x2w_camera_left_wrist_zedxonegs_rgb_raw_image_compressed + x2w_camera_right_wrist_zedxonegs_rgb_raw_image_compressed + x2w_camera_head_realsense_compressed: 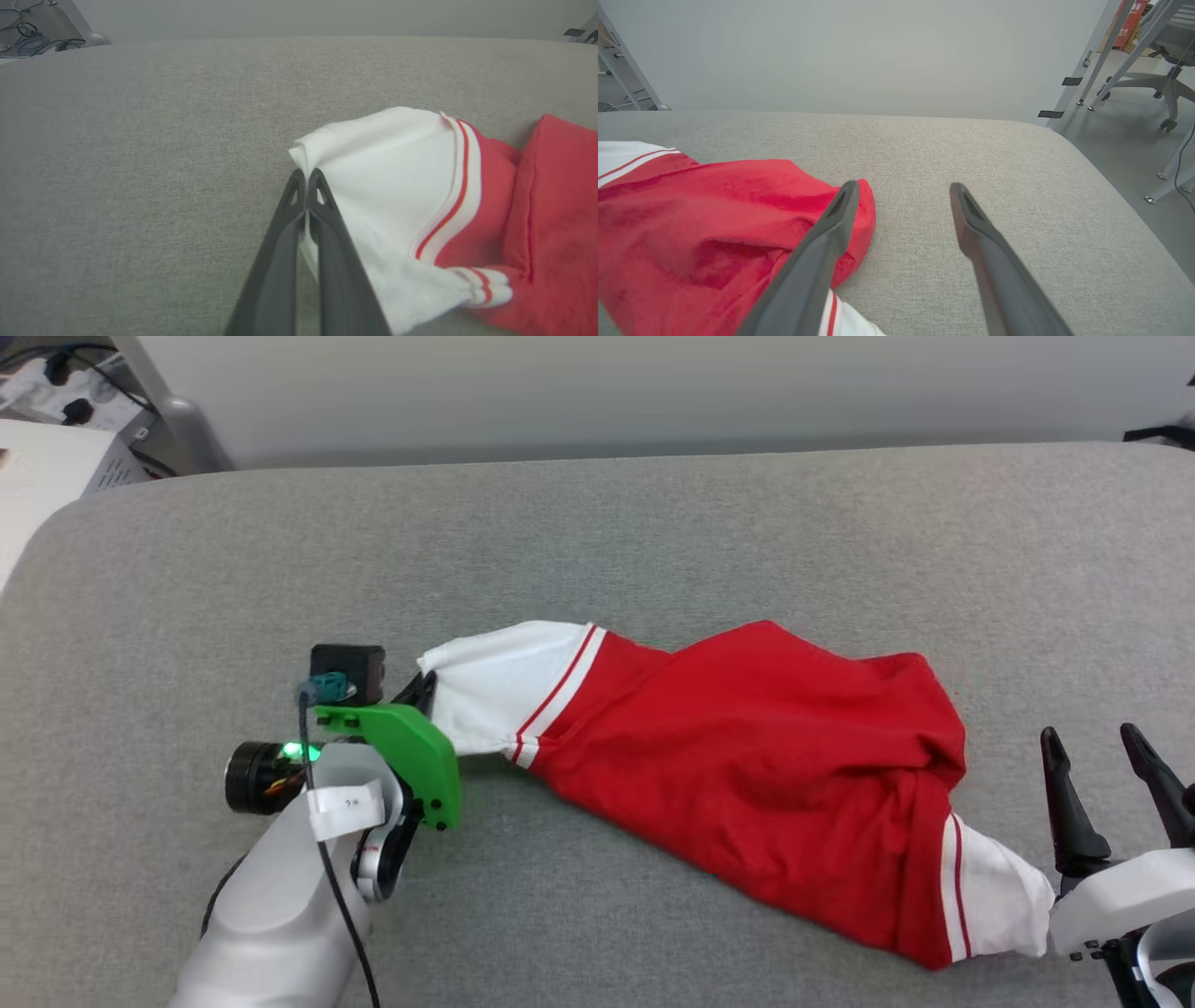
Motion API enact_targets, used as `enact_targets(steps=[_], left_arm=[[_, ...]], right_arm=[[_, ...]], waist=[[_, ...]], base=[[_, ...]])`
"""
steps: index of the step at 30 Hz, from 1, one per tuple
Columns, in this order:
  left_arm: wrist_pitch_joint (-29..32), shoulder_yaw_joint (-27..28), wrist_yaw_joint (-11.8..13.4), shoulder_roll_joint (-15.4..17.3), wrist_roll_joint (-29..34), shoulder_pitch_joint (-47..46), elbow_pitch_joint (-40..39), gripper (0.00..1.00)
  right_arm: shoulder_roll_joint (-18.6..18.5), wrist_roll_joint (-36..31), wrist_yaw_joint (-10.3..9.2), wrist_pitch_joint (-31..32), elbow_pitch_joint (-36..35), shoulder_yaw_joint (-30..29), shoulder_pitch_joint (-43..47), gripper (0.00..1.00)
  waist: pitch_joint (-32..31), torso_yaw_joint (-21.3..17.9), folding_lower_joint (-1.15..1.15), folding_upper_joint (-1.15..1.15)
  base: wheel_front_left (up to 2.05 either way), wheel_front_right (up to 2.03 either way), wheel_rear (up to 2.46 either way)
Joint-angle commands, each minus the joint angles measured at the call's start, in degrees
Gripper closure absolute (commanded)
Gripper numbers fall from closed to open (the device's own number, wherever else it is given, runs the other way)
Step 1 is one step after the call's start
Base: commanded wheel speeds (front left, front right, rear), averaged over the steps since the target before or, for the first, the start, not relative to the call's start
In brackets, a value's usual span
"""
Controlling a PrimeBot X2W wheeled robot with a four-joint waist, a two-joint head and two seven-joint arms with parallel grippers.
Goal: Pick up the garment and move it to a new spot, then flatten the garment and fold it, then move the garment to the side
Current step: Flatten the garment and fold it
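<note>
**Left pinches sleeve, right stands open**

The left gripper [306, 177] has its fingers closed on the edge of the white sleeve [387, 186]. The right gripper [903, 186] has its fingers spread and holds nothing, just beside the other end of the garment [747, 747]. The garment lies crumpled from the middle of the grey padded surface [653, 523] toward its near right edge.

Nothing I can read from here. White tag [345, 805] on left arm [271, 905] carries few small dark marks, too small to make out. Red box [1129, 21] on floor past table, right wrist view, has pale print, too blurred to read.
</note>
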Motion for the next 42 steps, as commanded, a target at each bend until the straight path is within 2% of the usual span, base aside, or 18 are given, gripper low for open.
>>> enact_targets(steps=[1,6,9,10,11,12,13,16,21,27,31,36,42], left_arm=[[-0.49,0.69,0.82,1.17,-0.86,1.87,-0.75,1.00],[-0.03,2.12,2.37,3.85,-2.84,9.54,-3.84,1.00],[0.20,2.15,3.04,3.90,-3.66,13.13,-5.03,1.00],[0.16,2.02,3.09,3.80,-3.79,13.97,-5.35,0.87],[-0.04,1.79,3.19,3.67,-3.77,14.80,-5.81,0.06],[-0.38,1.62,3.20,3.55,-3.73,15.32,-6.24,0.06],[-1.04,1.57,3.21,3.38,-3.74,15.85,-6.82,0.00],[-3.90,1.38,2.62,3.20,-3.36,16.63,-8.90,0.00],[-11.96,1.41,0.41,4.37,-1.05,17.05,-14.58,0.00],[-14.35,2.00,-1.01,5.70,4.77,18.97,-24.26,0.00],[-14.40,4.62,-0.85,3.88,8.42,22.66,-31.75,0.00],[-14.42,6.49,-1.63,1.38,12.21,26.70,-36.32,0.00],[-14.42,9.05,-3.85,-0.61,14.73,26.96,-37.00,0.00]], right_arm=[[-0.08,-0.64,-0.04,0.17,-0.12,0.01,0.73,0.00],[0.29,-0.90,-0.04,0.42,0.29,0.41,1.21,0.00],[0.58,-0.97,-0.04,0.54,0.68,0.55,1.59,0.00],[0.66,-0.98,-0.04,0.59,0.80,0.61,1.71,0.00],[0.73,-0.97,-0.04,0.65,0.93,0.68,1.86,0.00],[0.76,-0.97,-0.04,0.68,1.03,0.67,1.97,0.00],[0.90,-1.08,-0.04,0.74,1.16,0.68,2.07,0.00],[1.10,-1.26,-0.04,0.95,1.24,0.67,2.28,0.00],[0.94,-1.16,-0.04,1.07,0.72,0.72,2.51,0.00],[1.00,-1.16,-0.04,1.66,-0.26,0.57,2.82,0.00],[1.03,-0.80,-0.04,1.97,-0.64,0.75,3.09,0.00],[0.33,-0.12,-0.04,3.21,-0.91,1.09,3.38,0.00],[-4.44,0.75,-0.04,11.07,0.91,3.16,0.39,0.00]], waist=[[-1.53,2.81,0.00,0.00],[-2.30,4.71,0.00,0.00],[-2.78,5.36,0.00,0.00],[-2.92,5.53,0.00,0.00],[-3.09,5.72,0.00,0.00],[-3.25,5.89,0.00,0.00],[-3.49,6.09,0.00,0.00],[-4.10,6.57,0.00,0.00],[-5.38,7.29,0.00,0.00],[-6.35,8.65,0.00,0.00],[-6.41,9.52,0.00,0.00],[-5.28,11.14,0.00,0.00],[-2.61,13.36,0.00,0.00]], base=[[0.00,0.00,0.00],[0.00,0.00,0.00],[0.00,0.00,0.00],[0.00,0.00,0.00],[0.00,0.00,0.00],[0.00,0.00,0.00],[0.00,0.00,0.00],[0.00,0.00,0.00],[0.00,0.00,0.00],[0.00,0.00,0.00],[0.00,0.00,0.00],[0.00,0.00,0.00],[0.00,0.00,0.00]])
